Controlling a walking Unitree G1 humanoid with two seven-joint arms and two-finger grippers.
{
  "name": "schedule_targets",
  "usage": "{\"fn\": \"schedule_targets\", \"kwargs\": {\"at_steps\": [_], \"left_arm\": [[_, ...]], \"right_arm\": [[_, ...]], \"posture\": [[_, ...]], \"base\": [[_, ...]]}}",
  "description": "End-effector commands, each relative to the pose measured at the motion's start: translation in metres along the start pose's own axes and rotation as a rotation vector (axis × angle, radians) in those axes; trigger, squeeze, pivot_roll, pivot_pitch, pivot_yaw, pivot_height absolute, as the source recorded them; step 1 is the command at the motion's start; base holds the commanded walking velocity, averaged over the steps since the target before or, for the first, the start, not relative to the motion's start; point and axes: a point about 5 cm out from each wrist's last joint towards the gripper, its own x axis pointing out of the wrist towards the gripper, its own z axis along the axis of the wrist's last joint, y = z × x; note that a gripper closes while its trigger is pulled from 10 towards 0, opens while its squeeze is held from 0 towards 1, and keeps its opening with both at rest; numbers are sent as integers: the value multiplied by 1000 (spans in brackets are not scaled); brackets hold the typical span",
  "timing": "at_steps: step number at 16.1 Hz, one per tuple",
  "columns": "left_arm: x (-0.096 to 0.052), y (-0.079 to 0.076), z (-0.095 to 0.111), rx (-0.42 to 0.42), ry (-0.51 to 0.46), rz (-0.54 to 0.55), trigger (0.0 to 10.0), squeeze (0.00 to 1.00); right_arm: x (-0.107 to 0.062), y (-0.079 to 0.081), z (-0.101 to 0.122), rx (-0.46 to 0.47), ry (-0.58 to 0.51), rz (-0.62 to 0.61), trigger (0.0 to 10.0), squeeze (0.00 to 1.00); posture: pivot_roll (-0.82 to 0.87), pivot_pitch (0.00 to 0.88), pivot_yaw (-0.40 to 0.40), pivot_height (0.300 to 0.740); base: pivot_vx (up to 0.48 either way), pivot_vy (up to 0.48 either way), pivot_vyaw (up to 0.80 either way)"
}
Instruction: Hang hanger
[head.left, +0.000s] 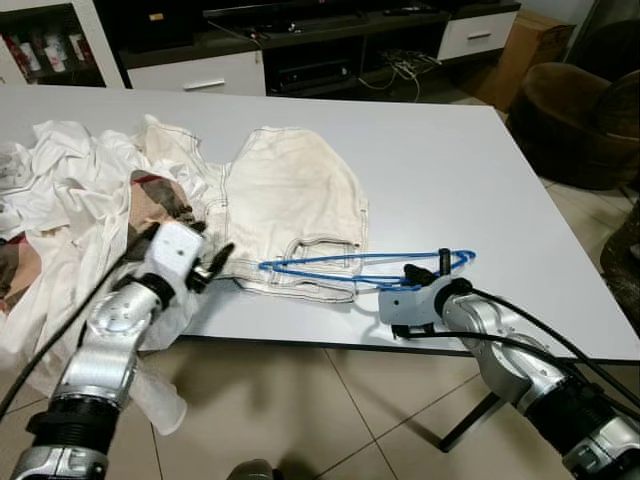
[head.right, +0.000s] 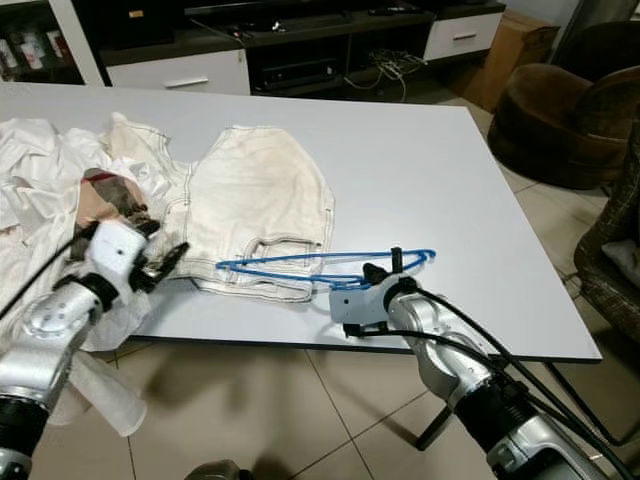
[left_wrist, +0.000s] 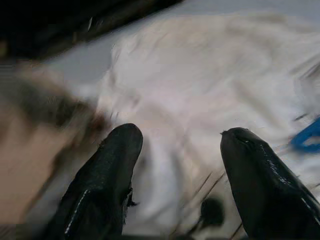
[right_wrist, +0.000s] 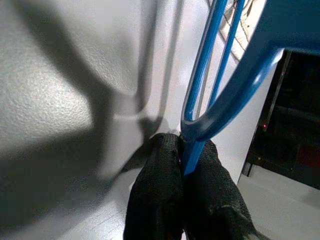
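the right hand (head.left: 420, 272) grips the blue hanger (head.left: 345, 268) just above the bench (head.left: 480, 170), its tip reaching the cream garment (head.left: 290, 200). the left hand (head.left: 212, 262) hovers released; better pinch the hem first, then slide in.

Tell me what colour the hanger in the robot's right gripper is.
Blue. The hanger, pinched by the right gripper, shows best in the left eye view.

Home living room: white table (head.left: 470, 170) with laundry (head.left: 70, 200), dark TV unit (head.left: 330, 45) with white drawers (head.left: 195, 75) and cables (head.left: 405, 65), brown armchair (head.left: 575, 120), tiled floor (head.left: 330, 410).
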Motion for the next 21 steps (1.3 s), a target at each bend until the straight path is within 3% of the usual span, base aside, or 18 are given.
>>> {"fn": "schedule_targets", "kwargs": {"at_steps": [1, 2, 4, 5, 7, 9, 13, 18, 21], "left_arm": [[-2, 5, -8, -67, 65, 19, 10000, 0], [-2, 4, -12, -93, 88, 10, 10000, 0], [-9, -2, -33, -226, 199, -9, 10000, 0], [-11, 3, -36, -229, 217, 15, 10000, 0], [-13, 13, -38, -213, 235, 46, 10000, 0], [-17, 29, -38, -140, 255, 64, 10000, 0], [-31, 75, -30, 25, 288, 122, 10000, 0], [-33, 83, -31, 50, 289, 121, 10000, 0], [-37, 87, -39, 56, 313, 126, 10000, 0]], "right_arm": [[1, 10, -9, -20, 41, 67, 10000, 0], [2, 10, -9, -18, 42, 71, 10000, 0], [3, 20, -14, -15, 62, 105, 10000, 0], [3, 23, -15, -12, 67, 115, 10000, 0], [2, 25, -18, -11, 77, 125, 10000, 0], [3, 29, -23, -4, 97, 137, 10000, 0], [3, 32, -35, -2, 142, 151, 10000, 0], [4, 35, -39, 4, 159, 155, 10000, 0], [3, 35, -54, 13, 213, 146, 10000, 0]], "posture": [[134, 0, 4, 740], [136, 0, 4, 740], [136, 0, 4, 740], [136, 0, 4, 740], [136, 0, 4, 740], [134, 0, 1, 740], [138, 1, -5, 740], [138, 1, -2, 740], [136, 1, -3, 740]], "base": [[0, 0, 0], [0, 0, 0], [0, 0, 0], [0, 0, 0], [0, 0, 0], [0, 0, 0], [0, 0, 0], [0, 0, 0], [0, 0, 0]]}}
